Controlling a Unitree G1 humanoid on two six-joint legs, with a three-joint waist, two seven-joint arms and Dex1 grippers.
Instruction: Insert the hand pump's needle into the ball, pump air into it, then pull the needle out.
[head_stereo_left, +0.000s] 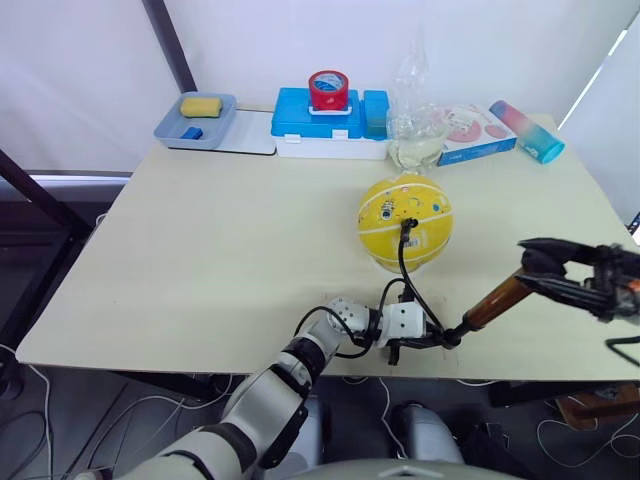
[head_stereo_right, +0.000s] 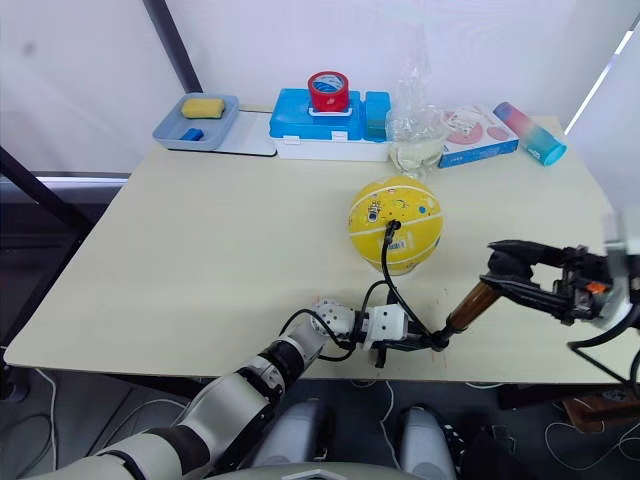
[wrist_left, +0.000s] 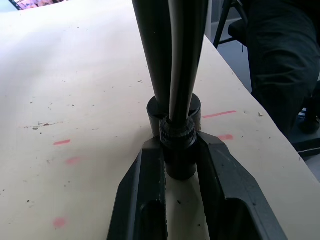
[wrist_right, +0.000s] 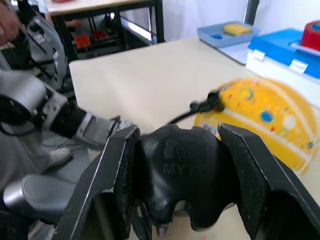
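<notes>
The left gripper (head_stereo_left: 425, 341) is clenched on the black bottom cap of the hand pump (head_stereo_left: 492, 304), pinning it at the table's (head_stereo_left: 230, 240) near edge; in the left wrist view the two fingers (wrist_left: 145, 200) squeeze the ribbed collar where the hose joins. From there the amber tube slants up and outward to the right gripper (head_stereo_left: 540, 268), whose fingers (wrist_right: 107, 190) clamp the black handle on both sides. The thin black hose loops up from the left gripper, away from the near edge, to the ball (head_stereo_left: 405, 223), which sits just beyond that gripper. The needle (head_stereo_left: 407, 224) fitting is seated in the ball's near face; the metal tip itself cannot be seen.

Farther out, along the far edge beyond the ball, stands a blue box (head_stereo_left: 330, 122) with a red tape roll (head_stereo_left: 328, 90) on top. To its left a grey-blue tray (head_stereo_left: 170, 128) holds a yellow sponge (head_stereo_left: 200, 105) and a small blue item. To the box's right lie a crumpled clear bag (head_stereo_left: 415, 120), a flat packet (head_stereo_left: 475, 132) and a pink-and-teal tumbler (head_stereo_left: 527, 130) on its side. The broad stretch of table left of the left gripper is bare.
</notes>
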